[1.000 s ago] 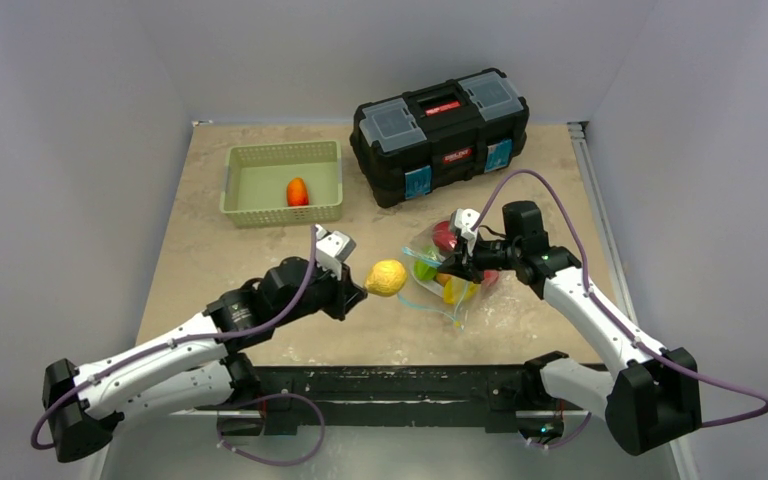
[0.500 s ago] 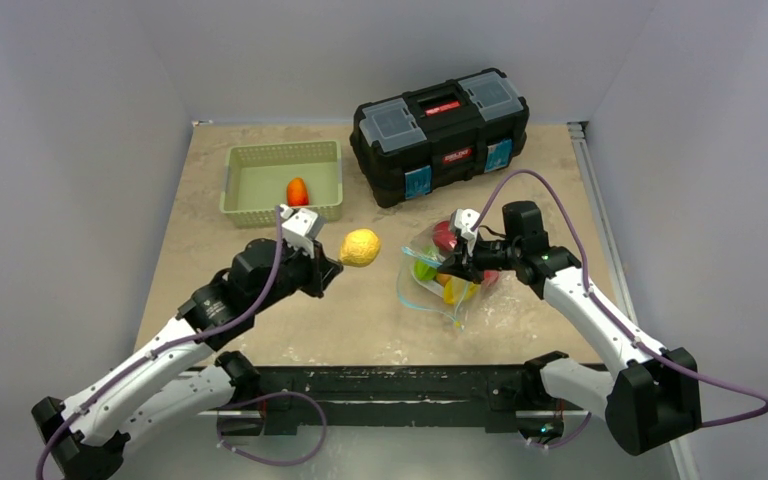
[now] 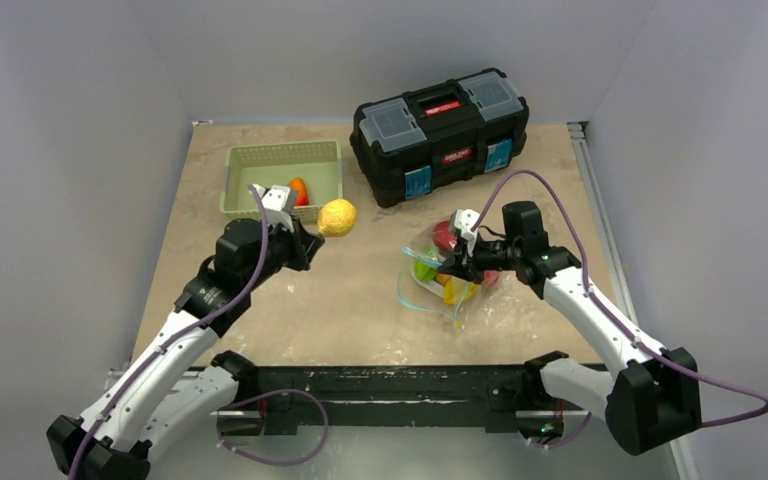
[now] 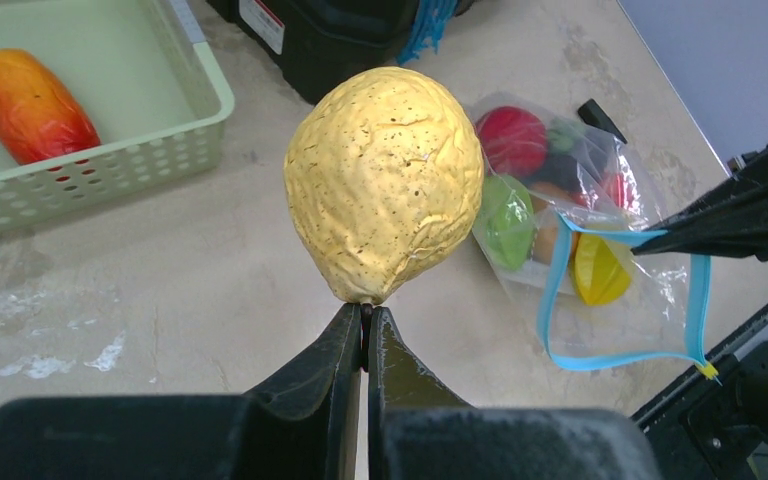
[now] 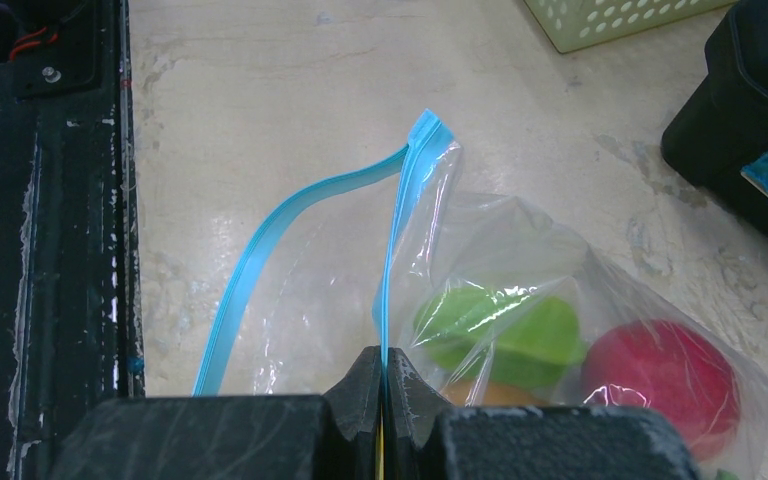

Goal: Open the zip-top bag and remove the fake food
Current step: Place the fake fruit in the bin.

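Beige table (image 3: 360, 310): green basket (image 3: 250, 210) and black toolbox (image 3: 440, 125) behind.
Left gripper (image 4: 365, 318) pinches the lemon (image 4: 385, 180) near the basket; right gripper (image 5: 383, 368) clamps the zip-top bag (image 5: 500, 250) by its rim.

Got my left end effector (image 4: 365, 312) pinched tight on the bottom tip of a bumpy yellow lemon (image 4: 385, 180), which fills the middle of my view. Upper left there's a green basket (image 4: 110, 170) with an orange-red fruit (image 4: 35, 105) lying in it. Off to the right on the surface (image 4: 160, 290) is the clear bag (image 4: 650, 290), its blue zip strip (image 4: 620, 358) gaping open, with a red piece (image 4: 512, 140), a green piece (image 4: 508, 220) and a yellow piece (image 4: 598, 270) inside. Black toolbox (image 4: 340, 40) up top.
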Action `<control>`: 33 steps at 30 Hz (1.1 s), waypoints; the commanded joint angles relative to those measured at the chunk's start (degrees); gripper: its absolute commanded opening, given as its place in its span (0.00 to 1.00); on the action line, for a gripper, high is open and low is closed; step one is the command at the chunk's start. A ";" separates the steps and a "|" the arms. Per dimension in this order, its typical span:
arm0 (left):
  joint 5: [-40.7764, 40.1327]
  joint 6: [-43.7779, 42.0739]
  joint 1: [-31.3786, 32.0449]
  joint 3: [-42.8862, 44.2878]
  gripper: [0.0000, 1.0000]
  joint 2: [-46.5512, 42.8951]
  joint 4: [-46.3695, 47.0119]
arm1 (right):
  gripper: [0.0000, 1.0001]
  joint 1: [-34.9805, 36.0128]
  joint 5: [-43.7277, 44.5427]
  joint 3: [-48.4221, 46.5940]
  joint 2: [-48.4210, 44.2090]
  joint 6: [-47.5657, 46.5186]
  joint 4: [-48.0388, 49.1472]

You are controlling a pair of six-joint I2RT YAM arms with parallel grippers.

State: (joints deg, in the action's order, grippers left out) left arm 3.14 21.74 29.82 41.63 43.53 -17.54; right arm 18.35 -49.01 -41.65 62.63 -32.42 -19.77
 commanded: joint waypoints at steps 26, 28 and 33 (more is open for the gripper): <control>9.05 3.39 -18.83 3.14 0.00 12.76 15.66 | 0.00 -0.17 -0.95 -1.86 -0.40 -1.26 -0.02; 9.29 3.29 -19.37 3.49 0.00 13.59 15.78 | 0.00 -0.16 -0.95 -1.90 -0.32 -1.30 -0.08; 9.91 3.18 -20.77 4.39 0.00 15.60 15.95 | 0.00 -0.20 -0.91 -1.86 -0.37 -1.25 -0.06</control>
State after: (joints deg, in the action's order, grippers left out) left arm 11.51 24.49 10.39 42.76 58.17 -5.17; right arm 18.35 -49.01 -41.65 62.63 -32.64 -19.88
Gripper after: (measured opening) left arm 0.024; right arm 0.005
